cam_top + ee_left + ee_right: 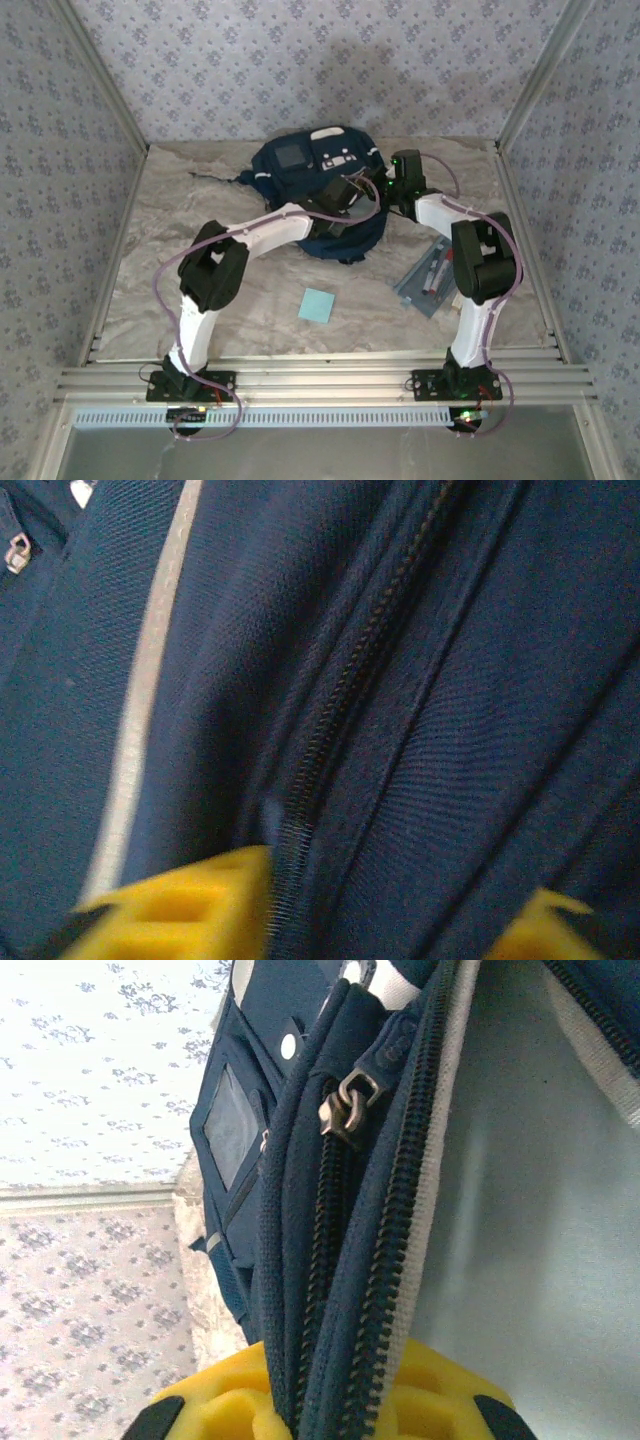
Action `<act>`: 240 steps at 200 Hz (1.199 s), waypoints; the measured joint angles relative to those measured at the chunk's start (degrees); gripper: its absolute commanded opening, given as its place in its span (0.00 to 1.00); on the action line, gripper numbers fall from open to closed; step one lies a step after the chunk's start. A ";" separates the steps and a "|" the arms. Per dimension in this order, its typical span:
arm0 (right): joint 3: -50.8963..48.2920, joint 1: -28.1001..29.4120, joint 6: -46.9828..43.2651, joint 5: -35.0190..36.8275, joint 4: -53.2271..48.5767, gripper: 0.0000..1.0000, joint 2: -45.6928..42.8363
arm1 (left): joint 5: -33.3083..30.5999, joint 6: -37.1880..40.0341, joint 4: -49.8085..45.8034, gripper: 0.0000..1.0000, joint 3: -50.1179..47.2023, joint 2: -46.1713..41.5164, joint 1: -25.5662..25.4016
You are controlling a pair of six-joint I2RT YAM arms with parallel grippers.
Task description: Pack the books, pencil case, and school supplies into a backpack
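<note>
The right gripper [330, 1405] is clamping the zipper edge of the backpack [280, 178], probably to hold its mouth open. The left gripper [355, 920] is resting on the backpack's fabric, jaws apart and gripping nothing. The pencil case [432, 275] and note pad [317, 304] are lying unpacked on the desk [200, 200], on the near side of the backpack.

This is looking like a robotics lab cell: floral-patterned panels [300, 60] are enclosing a marble-look table [170, 200], and aluminium rails [320, 375] are carrying two robot arms [215, 270] at six o'clock.

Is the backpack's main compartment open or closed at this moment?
Open: the zipper teeth stand parted and the pale lining shows inside the backpack.
</note>
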 measured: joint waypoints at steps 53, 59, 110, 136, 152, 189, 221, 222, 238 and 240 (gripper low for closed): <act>0.00 2.40 3.98 1.07 3.78 0.00 0.17 | 8.09 -15.13 -2.64 0.72 -5.38 -15.17 3.67; 0.00 2.51 4.48 1.25 4.07 0.00 0.17 | 8.20 -16.13 -2.58 0.71 -6.25 -16.46 3.91; 4.79 2.75 6.32 1.20 1.95 0.00 0.50 | 10.32 -21.99 -1.97 0.63 -15.91 -18.29 5.55; 5.95 2.86 6.58 1.25 0.85 0.00 0.50 | 11.63 -24.13 -1.01 0.57 -18.01 -18.29 7.34; 5.95 2.86 6.60 1.27 0.52 0.00 0.50 | 12.57 -25.31 0.42 0.53 -18.34 -18.29 8.02; 5.95 2.91 6.60 1.51 0.44 0.00 0.50 | 15.50 -28.39 3.91 0.49 -18.40 -17.18 8.04; 5.95 3.19 6.56 2.08 0.20 0.00 0.50 | 16.94 -30.42 4.90 0.44 -18.32 -14.80 7.91; 5.95 3.19 6.56 2.10 0.17 0.00 0.50 | 16.94 -30.60 4.90 0.44 -18.29 -14.62 7.87; 5.95 3.39 6.54 2.36 0.09 0.00 0.50 | 16.70 -31.32 4.68 0.42 -17.59 -13.16 7.61; 5.95 3.41 6.54 2.40 0.07 0.00 0.50 | 16.68 -31.36 4.63 0.42 -17.53 -13.05 7.61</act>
